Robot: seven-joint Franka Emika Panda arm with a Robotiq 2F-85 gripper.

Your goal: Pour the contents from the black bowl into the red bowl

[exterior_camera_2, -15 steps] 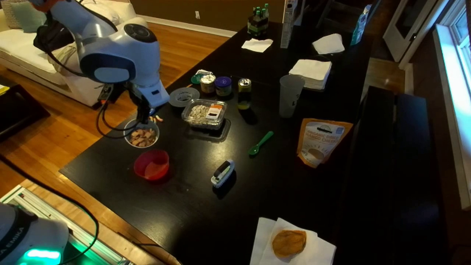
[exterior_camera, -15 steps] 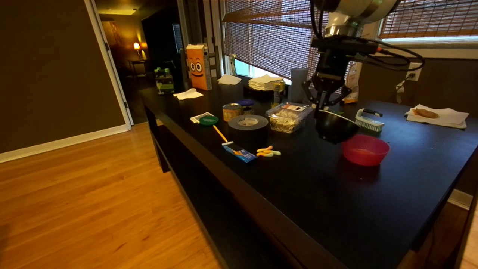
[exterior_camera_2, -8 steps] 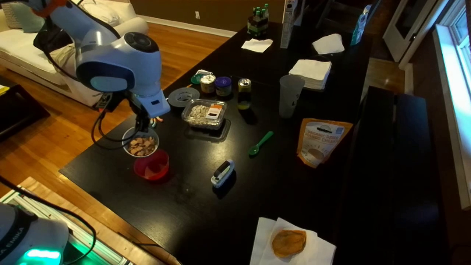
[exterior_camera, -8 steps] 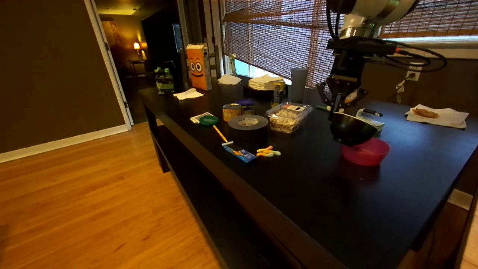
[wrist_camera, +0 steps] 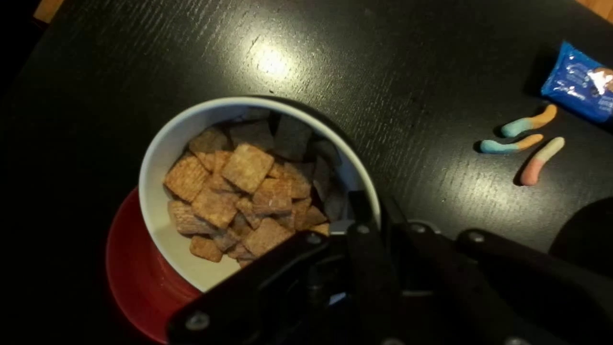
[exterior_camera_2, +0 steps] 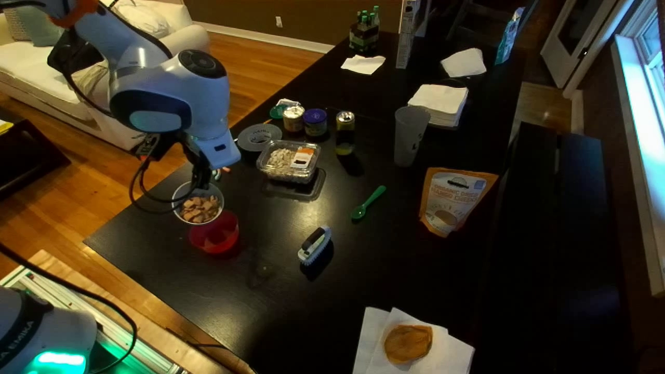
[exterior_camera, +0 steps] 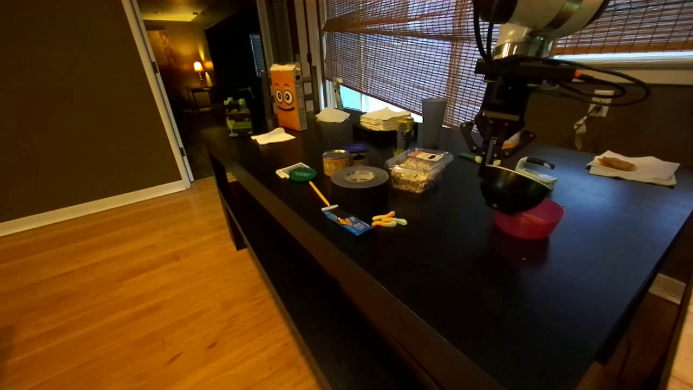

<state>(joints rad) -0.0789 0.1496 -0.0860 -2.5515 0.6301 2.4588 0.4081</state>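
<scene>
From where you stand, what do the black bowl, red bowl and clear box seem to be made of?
The black bowl: glossy, perhaps ceramic or hard plastic; its outside shows a sheen. The red bowl: probably smooth plastic; its wall looks slightly translucent. The clear box: likely thin, shiny plastic; see-through, with glints.

The black bowl [exterior_camera: 513, 192] gleams glossy, the red bowl [exterior_camera: 537, 219] shows smooth plastic, cereal squares [wrist_camera: 247, 167] look rough and matt, and the wood-grained table [wrist_camera: 407, 72] shines!

In the wrist view, the black bowl [wrist_camera: 203, 273] blocks part of the red bowl [wrist_camera: 131, 268]. Open tabletop [exterior_camera_2: 291, 301] runs from there toward the napkins [exterior_camera_2: 372, 332]; a gap separates brush [exterior_camera_2: 315, 245] and clear container [exterior_camera_2: 302, 157].
</scene>
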